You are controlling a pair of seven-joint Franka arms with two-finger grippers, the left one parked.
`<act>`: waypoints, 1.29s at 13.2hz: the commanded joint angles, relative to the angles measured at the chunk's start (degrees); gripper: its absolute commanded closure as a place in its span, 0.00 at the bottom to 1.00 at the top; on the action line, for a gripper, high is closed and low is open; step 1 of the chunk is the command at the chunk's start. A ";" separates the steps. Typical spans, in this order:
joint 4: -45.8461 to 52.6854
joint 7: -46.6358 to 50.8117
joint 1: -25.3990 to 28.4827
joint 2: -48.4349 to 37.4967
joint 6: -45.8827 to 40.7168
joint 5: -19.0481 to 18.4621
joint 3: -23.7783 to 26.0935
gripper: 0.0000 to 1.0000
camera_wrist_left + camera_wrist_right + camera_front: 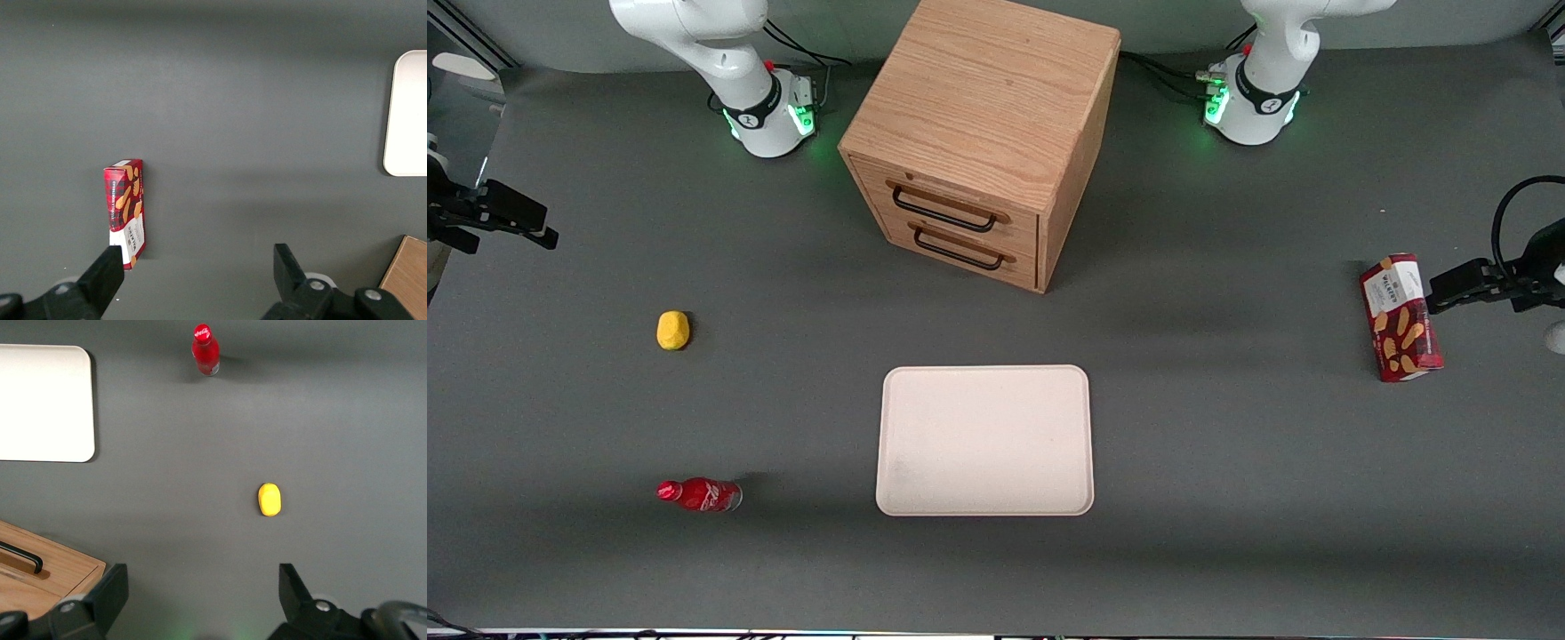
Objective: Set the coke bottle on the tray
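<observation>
Your coke bottle (pixel 699 495) stands upright on the desk (pixel 1227 498), toward the working arm's end and close to the desk edge nearest the front camera; its red cap and white script are legible, and nothing touches it. Your tray (pixel 984 440) lies flat near the middle of that same edge, well apart from the bottle, its surface bare. You will find a small yellow object (pixel 672 330) also toward the working arm's end, farther from the front camera than the bottle and apart from it. Your wooden drawer cabinet (pixel 983 138) sits at the middle of the desk edge farthest from the front camera, both drawers shut, its handles facing the tray. A red snack box (pixel 1400 317) stands toward the parked arm's end, clear of the tray. Your claw (pixel 200 600) is held high over the desk at the working arm's end, above the stretch between the cabinet and the yellow object, as the right wrist view shows. Its two fingers (pixel 107 595) stand wide apart with bare desk visible between them, and they hold nothing. The claw is well apart from the bottle.
</observation>
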 commanded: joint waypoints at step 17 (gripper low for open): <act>17.03 1.16 0.36 13.29 -0.67 0.96 -0.72 0.00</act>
